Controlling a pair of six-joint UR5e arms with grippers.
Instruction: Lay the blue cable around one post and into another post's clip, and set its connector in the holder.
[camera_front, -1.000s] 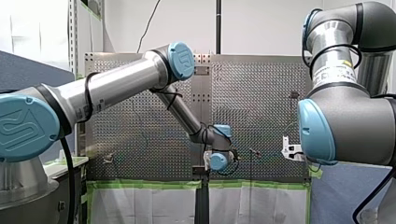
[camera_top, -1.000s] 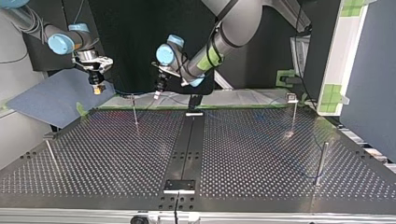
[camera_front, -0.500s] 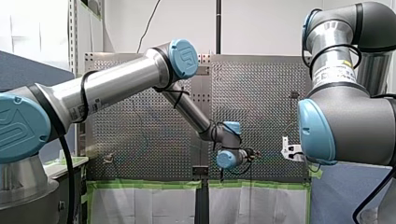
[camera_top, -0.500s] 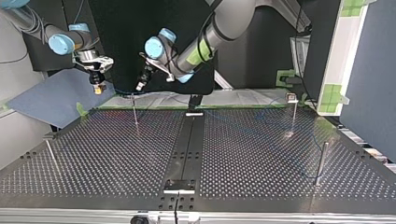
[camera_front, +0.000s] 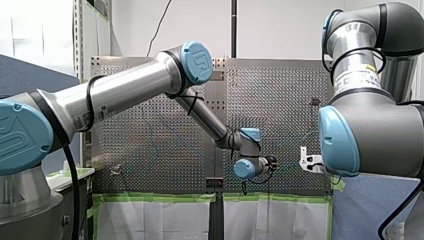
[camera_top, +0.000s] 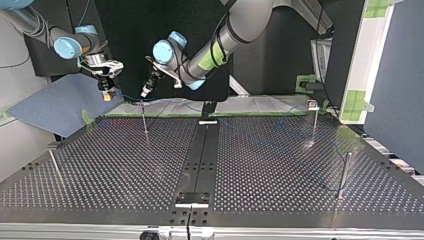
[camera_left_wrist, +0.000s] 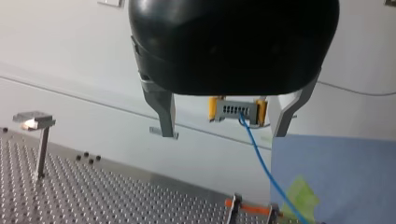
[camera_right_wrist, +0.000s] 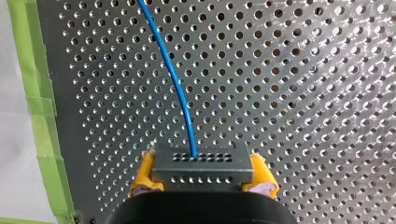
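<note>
Our right gripper pinches the connector between yellow pads, high at the top view's far left, blue cable hanging from it. Our left gripper nearby gapes wide, empty.

In the top view, my right gripper hangs at upper left, holding the connector. My left gripper is just right of it, above a post at the far edge of the table.

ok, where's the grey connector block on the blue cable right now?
The grey connector block is clamped between my right gripper's yellow pads, in the air at the top view's left, just left of the thin metal post.
</note>
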